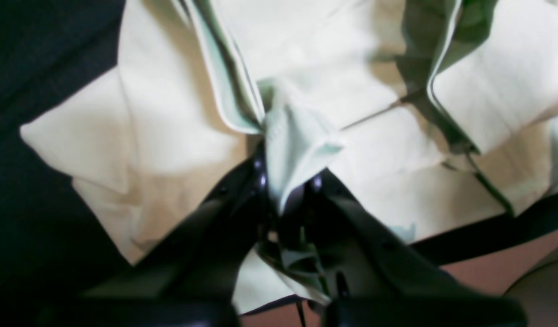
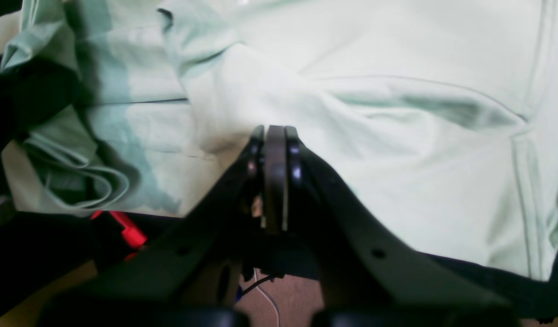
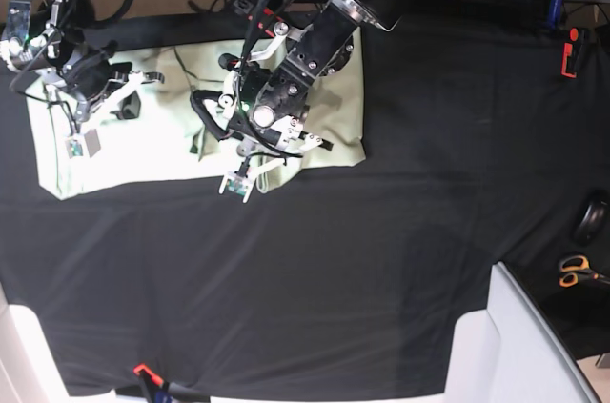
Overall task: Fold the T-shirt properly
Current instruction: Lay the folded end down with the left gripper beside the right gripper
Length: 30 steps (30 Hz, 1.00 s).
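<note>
Two arms over one pale mint-green T-shirt (image 3: pixel 172 127), spread in the upper left part of the base view on a bench draped in a black tablecloth (image 3: pixel 381 231). Lying partly folded, long side running from 9 to 3 o'clock, with a bunched ridge of cloth near its middle.

Left gripper (image 1: pixel 285 181): jaws pinching a gathered fold of the T-shirt (image 1: pixel 301 136), cloth rising from between the fingertips toward 12 o'clock in the left wrist view, layered hems and creases fanning out to either side. Seen in the base view (image 3: pixel 243 179) over the shirt's right half, toward 3 to 4 o'clock from the garment's centre, arm reaching down from 12 o'clock.

Right gripper (image 2: pixel 275 136): jaws pressed together, pads meeting flat, nothing visibly caught between them, tips just above or touching smooth fabric (image 2: pixel 397 91); cannot tell which. In the base view (image 3: pixel 86 141) over the shirt's left end, at 9 o'clock from the other gripper.

Off the shirt, on the tablecloth: orange-handled scissors (image 3: pixel 575 272) near the right edge at about 4 o'clock, a dark rounded object (image 3: pixel 593 219) just above them, a small red-and-black item (image 3: pixel 570 50) at about 2 o'clock. Cables and gear along the far edge at 12 o'clock.
</note>
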Each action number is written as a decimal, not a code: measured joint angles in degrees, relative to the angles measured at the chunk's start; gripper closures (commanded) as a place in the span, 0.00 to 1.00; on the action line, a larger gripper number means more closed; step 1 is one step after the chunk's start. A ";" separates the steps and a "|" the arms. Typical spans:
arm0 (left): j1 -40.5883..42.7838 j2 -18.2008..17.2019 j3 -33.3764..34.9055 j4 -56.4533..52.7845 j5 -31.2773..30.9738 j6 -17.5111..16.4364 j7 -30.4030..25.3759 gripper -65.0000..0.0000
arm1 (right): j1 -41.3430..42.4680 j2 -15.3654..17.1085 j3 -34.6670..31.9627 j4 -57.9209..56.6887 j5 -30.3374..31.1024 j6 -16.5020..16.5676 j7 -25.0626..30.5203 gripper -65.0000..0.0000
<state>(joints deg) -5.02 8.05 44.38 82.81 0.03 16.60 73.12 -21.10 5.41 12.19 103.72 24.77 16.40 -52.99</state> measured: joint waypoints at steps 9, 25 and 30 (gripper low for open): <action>-2.64 0.02 2.64 -4.72 -7.65 0.09 -2.47 1.00 | -0.02 0.07 -0.04 -0.02 -0.04 0.00 -0.02 1.00; -4.48 0.02 2.73 -4.79 -8.02 0.04 -2.73 1.00 | 0.04 0.09 -0.04 -0.07 -0.04 0.00 0.00 1.00; -4.83 0.00 2.78 -4.83 -11.15 -0.04 -4.17 1.00 | 0.15 0.09 -0.04 -0.07 -0.04 0.00 0.00 1.00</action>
<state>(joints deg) -9.85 8.05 47.16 77.97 -11.11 16.56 68.95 -20.95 5.50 12.14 103.66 24.73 16.40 -52.99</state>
